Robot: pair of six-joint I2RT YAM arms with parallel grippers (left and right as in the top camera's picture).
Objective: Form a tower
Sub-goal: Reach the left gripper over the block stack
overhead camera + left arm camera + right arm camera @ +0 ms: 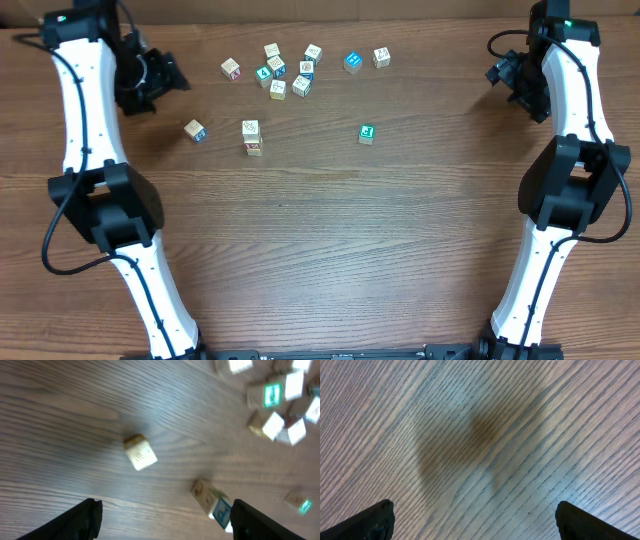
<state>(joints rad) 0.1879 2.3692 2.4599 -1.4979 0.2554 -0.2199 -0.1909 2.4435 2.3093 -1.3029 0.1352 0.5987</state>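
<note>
the tower (252,138) stands on the table (320,230) at about 10 o'clock from the table's centre in the overhead view. its height cannot be counted from above, and the left wrist view shows it blurred. the left gripper (167,521) hovers at 10 o'clock of the tower, fingers (82,520) spread apart with nothing between them. the right gripper (472,522) hangs over plain wood toward the 2 o'clock corner, jaws wide and holding nothing. step in hand, as judged: fetch the next cube. the recommended choice is the single cube (194,130) at 9 o'clock of the tower, near it but apart and closest to the left gripper. descend square to two opposite faces, close on the cube's middle, and lift clear before moving sideways. approach the tower from straight above, align the edges, and release only once the cube rests flat; a sideways nudge is likely to topple the column. count: one tower; twelve loose cubes (278,70), namely eight clustered at 12 to 1 o'clock of the tower, two at 2 o'clock, one at 3 o'clock, and the single cube; two grippers.
</note>
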